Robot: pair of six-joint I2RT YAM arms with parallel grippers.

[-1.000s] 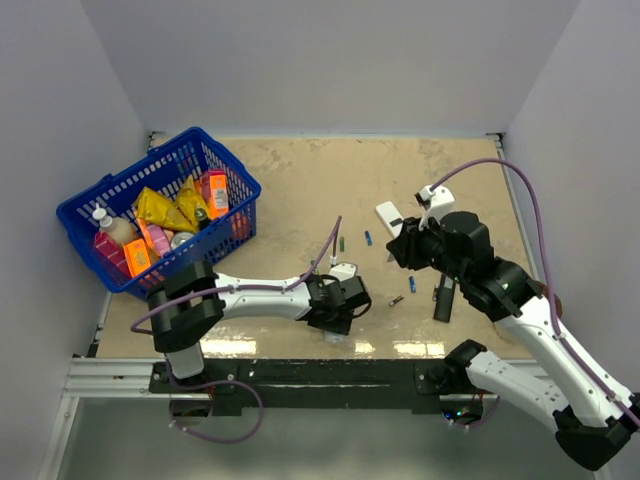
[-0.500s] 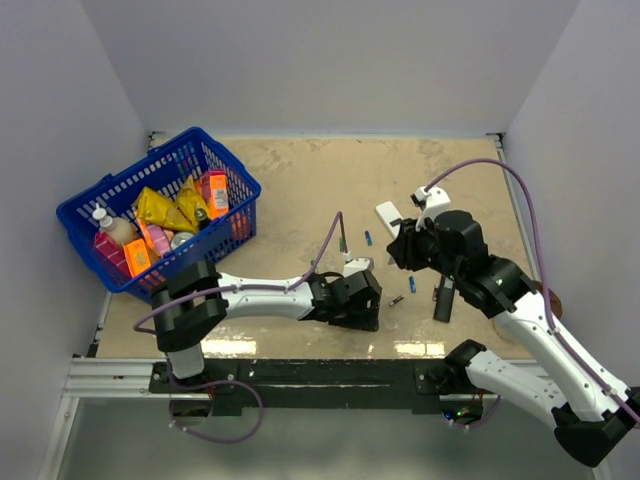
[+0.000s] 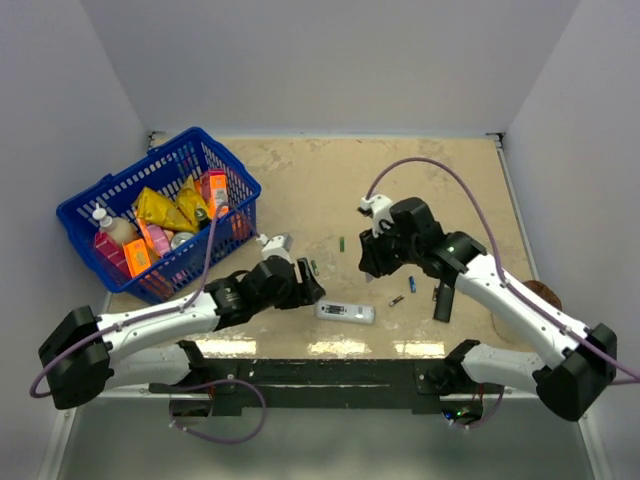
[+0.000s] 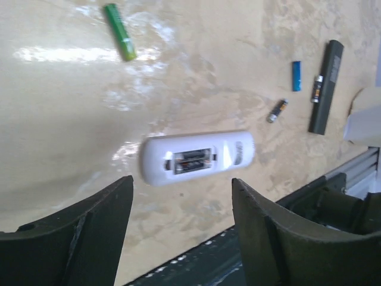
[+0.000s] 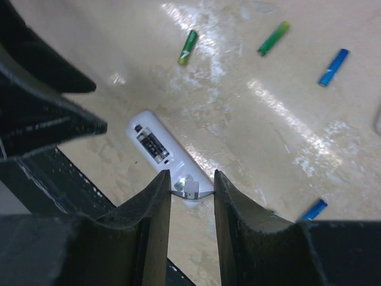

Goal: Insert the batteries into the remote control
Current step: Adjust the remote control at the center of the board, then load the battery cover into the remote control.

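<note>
1. Blue basket [image 3: 232, 190], far left of the table, holding orange and yellow packets and a bottle. Their labels are too small to read.
2. Left gripper [image 4: 180, 190]: jaws spread wide and holding nothing, poised just left of item 3.
3. Remote control [image 3: 345, 312]: slim and white, lying flat near the table's near edge between the two arms. Its long axis runs left to right, roughly along that edge. The battery bay faces up and is uncovered. Something dark sits inside it, too blurred to identify.
4. Loose batteries, all flat on the table beyond and right of the remote: green battery [image 4: 120, 24], dark-and-silver battery [image 4: 277, 110] and blue battery [image 4: 296, 75].
5. Right gripper [image 5: 190, 179]: jaws narrowly apart, pinching a small pale piece [image 5: 190, 187] above the remote's right end. I cannot tell what the piece is.
6. Black remote [image 4: 326, 86], right of the blue battery. Its label strip is unreadable.
7. Tabletop [image 3: 300, 180]: glossy mottled beige, with plain pale walls on three sides.
</note>
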